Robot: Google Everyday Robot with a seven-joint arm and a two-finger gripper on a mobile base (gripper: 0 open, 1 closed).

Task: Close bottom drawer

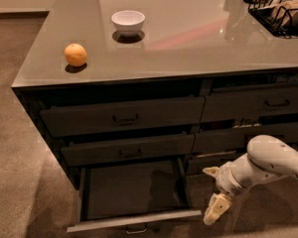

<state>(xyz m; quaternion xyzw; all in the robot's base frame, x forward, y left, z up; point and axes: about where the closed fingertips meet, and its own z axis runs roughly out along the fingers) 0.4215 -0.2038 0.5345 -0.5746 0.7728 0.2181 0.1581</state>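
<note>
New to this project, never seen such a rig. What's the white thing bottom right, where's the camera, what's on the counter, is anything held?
The white thing is a robot arm; its mobile base is out of view. At its end is a two-finger gripper, low down, just right of the front corner of the bottom drawer, which is pulled out. The gripper holds nothing that I can see. There is one camera only, looking down at the cabinet from in front; its mount is not on record. On the counter lie an orange, a white bowl and, far right, a black wire basket.
</note>
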